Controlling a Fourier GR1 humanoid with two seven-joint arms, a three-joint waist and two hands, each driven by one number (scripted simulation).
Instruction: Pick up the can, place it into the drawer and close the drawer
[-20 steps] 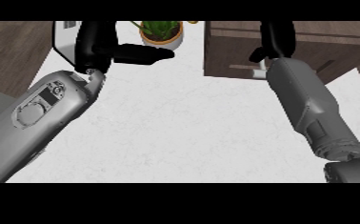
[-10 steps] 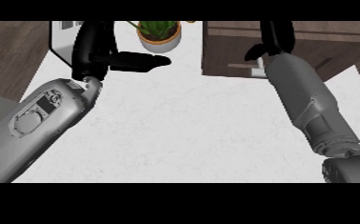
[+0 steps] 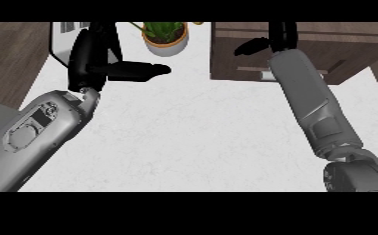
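Can: not visible. My right hand has moved further over the drawer, fingers hidden, state unclear; left hand open.

White table with faint grey marbling fills the middle. Both forearms show matte grey, the left one paler with a dark outlined panel, the right one a deeper grey. The left hand is glossy black, and the right hand is black too. Dark brown wood-grain drawer unit sits up top. Green leaves rise from a tan-rimmed white pot. Brown wood flooring runs along the left.
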